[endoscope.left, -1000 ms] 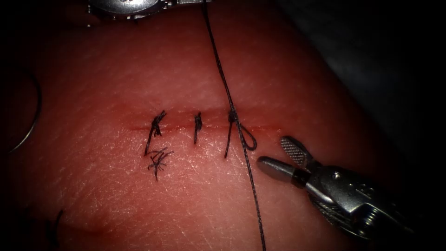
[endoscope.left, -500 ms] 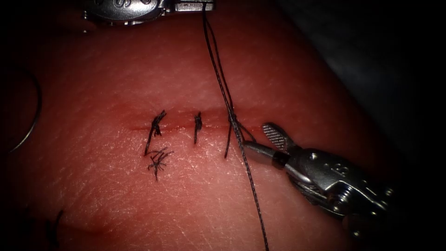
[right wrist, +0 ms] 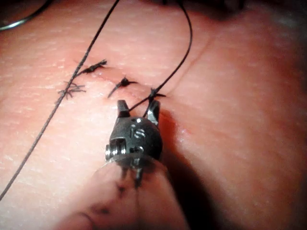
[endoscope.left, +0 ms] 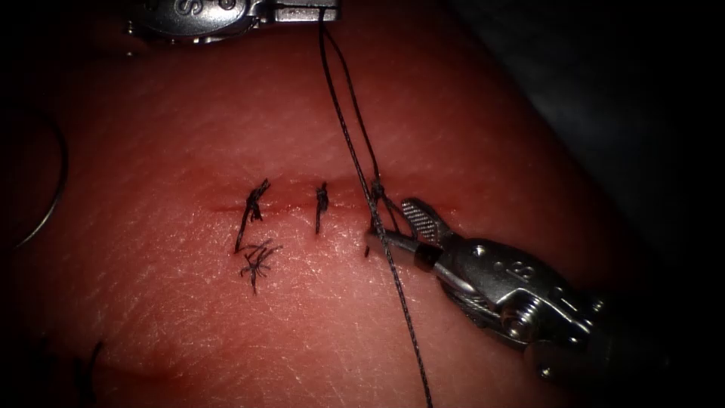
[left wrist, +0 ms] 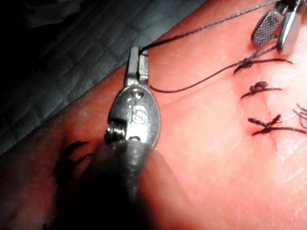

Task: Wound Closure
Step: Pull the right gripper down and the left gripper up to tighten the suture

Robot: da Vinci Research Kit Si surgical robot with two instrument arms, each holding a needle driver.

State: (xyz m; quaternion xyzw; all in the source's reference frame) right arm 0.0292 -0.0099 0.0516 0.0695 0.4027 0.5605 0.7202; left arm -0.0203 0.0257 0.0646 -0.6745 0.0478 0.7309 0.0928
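The cut (endoscope.left: 287, 205) runs across the tissue (endoscope.left: 226, 113) with three dark stitches on it. My left tool (endoscope.left: 302, 11) sits at the top edge, jaws shut on the thread (endoscope.left: 343, 113), which rises slack from the rightmost stitch's knot (endoscope.left: 375, 190). My right tool (endoscope.left: 393, 224) comes in from the lower right with its jaws open astride the thread strands just beside that knot. In the right wrist view its jaws (right wrist: 138, 109) frame the strand at the stitch. The curved needle (endoscope.left: 60, 193) lies loose at the far left, held by neither tool.
A long thread strand (endoscope.left: 408, 332) trails down to the lower edge. A tuft of cut thread ends (endoscope.left: 257, 264) lies below the leftmost stitch (endoscope.left: 253, 204). Dark cloth (left wrist: 72, 57) borders the tissue behind the left tool (left wrist: 136, 57).
The right tool has moved up and left, from clear of the thread to straddling it at the rightmost stitch. The small loop beside that knot has drawn in. The left tool came slightly down.
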